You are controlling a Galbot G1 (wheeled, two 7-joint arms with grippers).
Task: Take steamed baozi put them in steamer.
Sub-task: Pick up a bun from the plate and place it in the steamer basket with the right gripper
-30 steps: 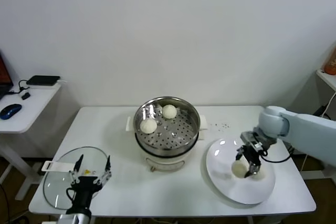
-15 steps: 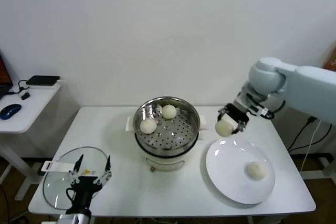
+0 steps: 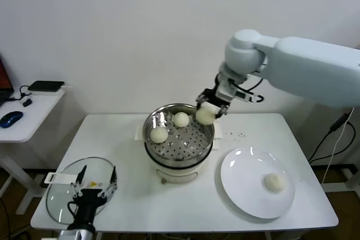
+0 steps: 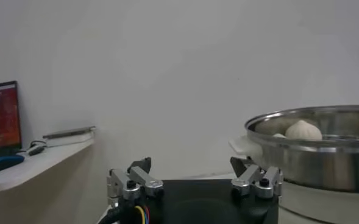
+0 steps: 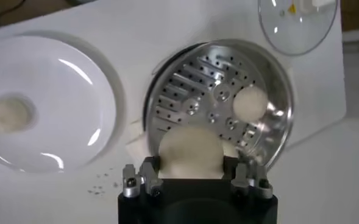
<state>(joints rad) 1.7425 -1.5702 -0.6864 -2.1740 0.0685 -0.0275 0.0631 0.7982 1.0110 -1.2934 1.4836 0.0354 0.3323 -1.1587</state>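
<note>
Our right gripper holds a baozi between its fingers, above the steamer's back right rim. Our left gripper waits open over the worktop's front left corner.

Shiny perforated metal steamer, matt smooth baozi, glossy white plate.
</note>
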